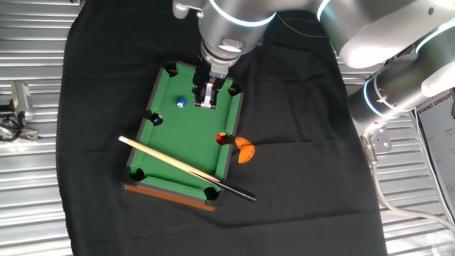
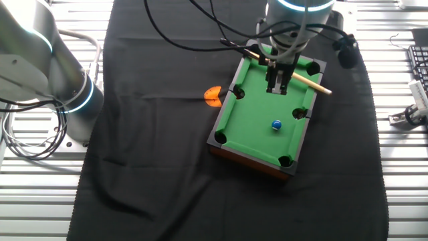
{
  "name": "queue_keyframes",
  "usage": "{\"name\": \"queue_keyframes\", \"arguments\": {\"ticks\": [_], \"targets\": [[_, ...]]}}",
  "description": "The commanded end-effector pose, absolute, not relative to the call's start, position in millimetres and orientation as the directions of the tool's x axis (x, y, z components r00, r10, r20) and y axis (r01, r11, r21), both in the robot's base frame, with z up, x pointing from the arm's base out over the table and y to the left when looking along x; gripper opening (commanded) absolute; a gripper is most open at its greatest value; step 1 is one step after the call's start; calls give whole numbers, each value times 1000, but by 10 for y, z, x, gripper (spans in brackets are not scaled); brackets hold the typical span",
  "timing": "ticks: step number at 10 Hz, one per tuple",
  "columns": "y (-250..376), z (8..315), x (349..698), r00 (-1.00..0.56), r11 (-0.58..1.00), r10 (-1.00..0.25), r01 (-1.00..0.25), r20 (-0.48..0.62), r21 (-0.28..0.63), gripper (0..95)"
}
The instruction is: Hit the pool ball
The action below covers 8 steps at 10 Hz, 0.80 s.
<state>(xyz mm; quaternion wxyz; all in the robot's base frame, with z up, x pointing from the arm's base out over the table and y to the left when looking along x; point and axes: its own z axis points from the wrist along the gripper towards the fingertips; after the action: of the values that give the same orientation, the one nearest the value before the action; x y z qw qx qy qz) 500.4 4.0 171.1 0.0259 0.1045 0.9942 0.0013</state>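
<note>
While cue [image 1: 186, 168] crosses table [image 2: 257, 124] (diagonally), pincer [image 1: 206, 97] hovers

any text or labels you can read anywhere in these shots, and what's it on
"XIANG GROUP": partly cut off, on the white sign at the right edge of one fixed view; the smaller lines beneath are too small to read.
Nothing readable on the toy pool table, the pool ball, the cue or the gripper.

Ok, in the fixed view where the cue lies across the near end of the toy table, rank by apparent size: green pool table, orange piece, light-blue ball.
1. The green pool table, by far the largest.
2. The orange piece on the black cloth beside it.
3. The light-blue pool ball, smallest; it lies farther from the camera, but the gap looks real.
</note>
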Motion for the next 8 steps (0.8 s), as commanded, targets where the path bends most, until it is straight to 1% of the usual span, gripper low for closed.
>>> {"name": "queue_keyframes", "arguments": {"ticks": [1, 4, 8], "targets": [[106, 1684, 5018, -973, 975, 223, 223, -61, 11, 0], [218, 1641, 5020, -965, 967, 254, 254, -69, 13, 0], [286, 1626, 5030, -965, 967, 254, 254, -67, 13, 0]]}}
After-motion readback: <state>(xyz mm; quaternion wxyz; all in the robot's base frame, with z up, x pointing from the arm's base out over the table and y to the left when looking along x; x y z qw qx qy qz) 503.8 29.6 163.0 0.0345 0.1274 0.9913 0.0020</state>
